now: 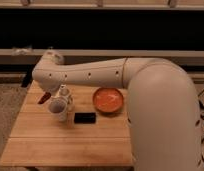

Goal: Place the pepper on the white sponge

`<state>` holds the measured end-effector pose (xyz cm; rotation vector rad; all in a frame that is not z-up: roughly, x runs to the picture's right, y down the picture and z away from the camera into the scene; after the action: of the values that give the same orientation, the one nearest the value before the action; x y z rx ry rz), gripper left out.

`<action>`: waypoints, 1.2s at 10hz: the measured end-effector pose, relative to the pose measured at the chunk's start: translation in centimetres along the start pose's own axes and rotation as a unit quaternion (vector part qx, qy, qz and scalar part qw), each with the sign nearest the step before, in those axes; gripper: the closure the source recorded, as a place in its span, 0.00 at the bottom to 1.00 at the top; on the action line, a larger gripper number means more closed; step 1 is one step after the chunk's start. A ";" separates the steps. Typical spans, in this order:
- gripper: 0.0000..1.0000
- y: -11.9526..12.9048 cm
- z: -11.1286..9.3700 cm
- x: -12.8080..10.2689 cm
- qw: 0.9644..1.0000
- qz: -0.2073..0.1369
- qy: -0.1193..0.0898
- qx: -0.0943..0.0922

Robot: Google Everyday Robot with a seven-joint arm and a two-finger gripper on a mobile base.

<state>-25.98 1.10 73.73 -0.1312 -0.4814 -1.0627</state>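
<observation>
The dark red pepper [43, 98] hangs well above the left part of the wooden table [70, 145], under the end of my arm. My gripper [47, 93] is at the arm's left end, shut on the pepper. Right beside it, to the right, stands a white rounded thing [59, 106], which I take for the white sponge; a smaller white piece sits on its top. The pepper is close to its left side and higher, and I cannot tell whether they touch.
A black rectangular block [85, 118] lies right of the white thing. An orange bowl [108, 100] stands further right. My big white arm [160, 110] covers the table's right side. A low ledge [25, 54] runs behind the table.
</observation>
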 end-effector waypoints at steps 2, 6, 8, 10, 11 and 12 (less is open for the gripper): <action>0.97 1.5 -0.3 1.2 1.000 0.010 0.010 0.001; 0.97 3.2 -0.6 2.3 1.000 0.022 0.020 -0.001; 0.97 4.1 -0.8 2.8 0.999 0.027 0.024 -0.003; 0.97 4.5 -0.8 2.5 0.999 0.024 0.027 -0.002; 0.97 4.7 -0.7 2.4 0.999 0.021 0.029 -0.003; 0.97 4.9 -0.6 2.1 0.999 0.018 0.032 -0.001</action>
<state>-20.74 1.59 74.70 -0.1067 -0.4194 -1.0295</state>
